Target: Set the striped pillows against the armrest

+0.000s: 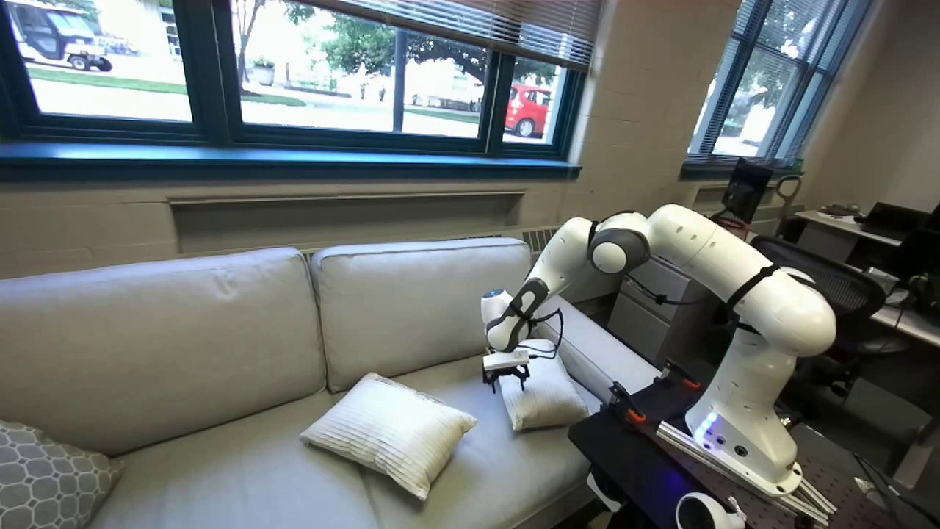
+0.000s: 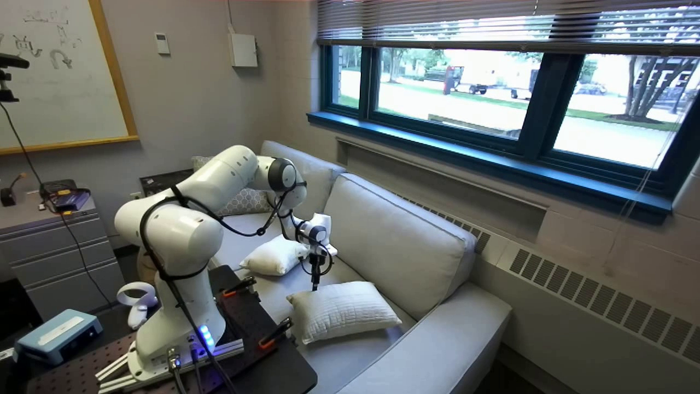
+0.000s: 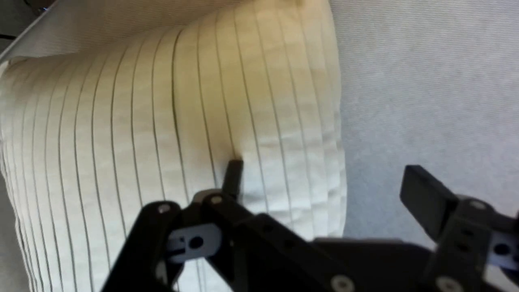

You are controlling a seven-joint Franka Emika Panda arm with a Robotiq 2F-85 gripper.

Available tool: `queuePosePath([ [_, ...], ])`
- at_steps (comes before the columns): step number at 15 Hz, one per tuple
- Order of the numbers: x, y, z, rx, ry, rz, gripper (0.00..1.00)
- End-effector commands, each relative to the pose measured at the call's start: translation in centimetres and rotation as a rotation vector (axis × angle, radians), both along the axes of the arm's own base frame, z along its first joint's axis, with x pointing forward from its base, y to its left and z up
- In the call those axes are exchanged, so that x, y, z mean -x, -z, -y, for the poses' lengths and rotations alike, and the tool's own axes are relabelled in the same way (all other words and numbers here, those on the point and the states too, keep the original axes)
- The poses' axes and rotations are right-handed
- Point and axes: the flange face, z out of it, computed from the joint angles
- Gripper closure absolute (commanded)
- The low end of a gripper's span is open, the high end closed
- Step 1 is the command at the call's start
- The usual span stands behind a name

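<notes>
Hand (image 3: 323, 170) spread wide apart, nothing clamped. One finger (image 3: 232, 180) is over the near striped pillow (image 3: 154, 121), the other past its edge above the seat (image 3: 405, 101), straddling the side that faces away from the armrest (image 1: 606, 342); contact unclear. Near striped pillow lies on the seat beside the armrest, bare seat showing between the two in an exterior view. Far striped pillow (image 1: 389, 433) lies well apart from the armrest. Probably lining up a grip; could be a release. Do it well: go lower, pinch a deep fold, not just the edge, lift slightly, tip it toward the armrest, nudge snug, let go without dragging fabric.
</notes>
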Motion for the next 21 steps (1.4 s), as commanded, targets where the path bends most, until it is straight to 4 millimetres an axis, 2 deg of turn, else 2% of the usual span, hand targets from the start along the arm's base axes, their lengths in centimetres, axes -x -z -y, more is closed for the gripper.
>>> queuePosePath([
  [1,-0.3,1.5,0.4,0.015,-0.027,-0.102,0.00],
  [8,-0.8,2.5,3.6,0.107,-0.037,-0.187,0.00],
  [9,-1.0,2.5,3.9,0.119,-0.038,-0.181,0.25],
  [10,-1.2,2.6,4.4,0.129,-0.043,-0.175,0.25],
  [17,-2.4,2.3,7.1,0.172,-0.032,-0.128,0.78],
  [19,-3.9,0.8,7.3,0.167,-0.029,-0.061,0.88],
  [21,-5.9,-2.7,7.1,0.117,-0.014,0.063,0.91],
])
